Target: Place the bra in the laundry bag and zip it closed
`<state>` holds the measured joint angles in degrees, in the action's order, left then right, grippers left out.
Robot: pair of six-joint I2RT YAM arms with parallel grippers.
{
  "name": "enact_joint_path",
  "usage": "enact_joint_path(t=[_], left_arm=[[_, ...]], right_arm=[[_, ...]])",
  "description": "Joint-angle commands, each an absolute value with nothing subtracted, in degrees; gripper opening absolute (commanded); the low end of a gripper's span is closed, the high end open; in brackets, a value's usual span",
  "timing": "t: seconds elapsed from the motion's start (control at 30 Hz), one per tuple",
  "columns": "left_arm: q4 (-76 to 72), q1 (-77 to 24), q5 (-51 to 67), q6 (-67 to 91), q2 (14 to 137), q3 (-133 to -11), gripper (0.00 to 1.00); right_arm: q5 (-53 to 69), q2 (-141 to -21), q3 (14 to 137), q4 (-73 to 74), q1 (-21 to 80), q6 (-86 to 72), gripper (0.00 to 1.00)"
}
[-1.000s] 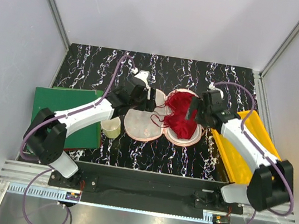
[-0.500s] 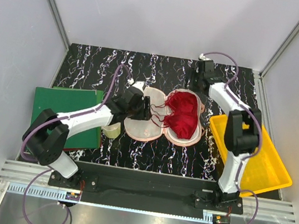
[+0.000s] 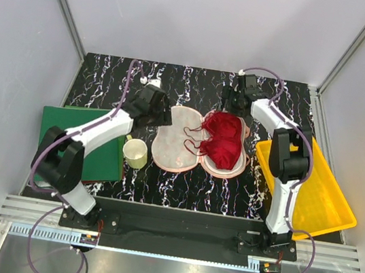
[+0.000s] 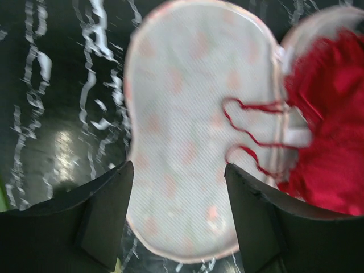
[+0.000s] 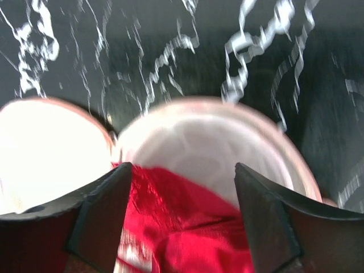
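Observation:
The laundry bag lies open and flat in two halves: the empty left half point(image 3: 176, 144) and the right half point(image 3: 233, 166). The red bra point(image 3: 224, 140) is bunched in the right half, and its thin straps point(image 3: 193, 137) trail over the hinge onto the left half. My left gripper point(image 3: 164, 115) is open and empty at the left half's far left edge. In the left wrist view the left gripper point(image 4: 179, 219) hovers over the mesh point(image 4: 187, 131), with the bra point(image 4: 333, 148) to the right. My right gripper point(image 3: 229, 107) is open at the bag's far end, above the bra point(image 5: 187, 227) and white lining point(image 5: 222, 142).
A yellow plastic tray point(image 3: 318, 191) lies at the right, under the right arm. A green board point(image 3: 76, 136) lies at the left with a pale yellow cup point(image 3: 135, 152) beside it. White walls close in the black marbled table.
The right arm has swung from beside the bra up to the bag's far end. The left gripper has drawn back off the left half toward the far left, uncovering the cup.

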<state>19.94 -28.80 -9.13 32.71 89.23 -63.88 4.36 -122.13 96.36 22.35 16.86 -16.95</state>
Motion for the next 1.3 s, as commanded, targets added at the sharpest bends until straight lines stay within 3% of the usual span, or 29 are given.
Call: enact_joint_path(t=[0.0, 0.13, 0.43, 0.57, 0.6, 0.67, 0.7, 0.73, 0.97, 1.0, 1.27], left_arm=[[24.70, -24.18, -9.49, 30.23, 96.13, -67.41, 0.65], [24.70, -23.12, -8.80, 28.57, 100.72, -69.25, 0.58], [24.26, -23.12, -6.87, 28.47, 107.75, -71.37, 0.60], [24.08, -23.12, -5.63, 27.95, 110.30, -72.33, 0.41], [24.08, -23.12, -6.23, 27.78, 110.30, -72.59, 0.28], [24.17, -23.12, -6.59, 27.16, 109.69, -73.03, 0.17], [24.17, -23.12, -6.68, 26.90, 109.25, -73.73, 0.03], [24.34, -23.12, -6.68, 26.89, 108.81, -74.00, 0.00], [26.01, -25.57, -4.57, 24.35, 100.30, -76.64, 0.00], [26.19, -26.19, -4.31, 24.00, 99.33, -76.73, 0.00], [27.59, -32.17, -4.22, 22.06, 94.84, -79.54, 0.00]], right_arm=[[2.90, -110.49, 92.74, 25.39, 17.05, -20.74, 0.82], [2.73, -102.94, 85.01, 25.75, 16.96, -22.76, 0.84], [0.35, -96.85, 77.70, 25.75, 14.42, -24.17, 0.89], [1.23, -96.94, 76.47, 25.75, 12.22, -25.05, 0.90], [1.23, -97.12, 75.94, 25.75, 11.87, -25.66, 0.90], [1.14, -97.64, 75.59, 25.75, 10.99, -26.01, 0.88], [1.14, -98.34, 75.24, 25.75, 10.90, -26.28, 0.87], [1.32, -98.52, 75.15, 25.75, 10.64, -26.28, 0.86], [12.89, -100.20, 73.22, 20.75, 10.46, -24.52, 0.71], [14.14, -99.93, 71.56, 19.09, 10.46, -24.17, 0.65], [18.54, -102.74, 71.45, 10.46, 10.55, -21.36, 0.64]])
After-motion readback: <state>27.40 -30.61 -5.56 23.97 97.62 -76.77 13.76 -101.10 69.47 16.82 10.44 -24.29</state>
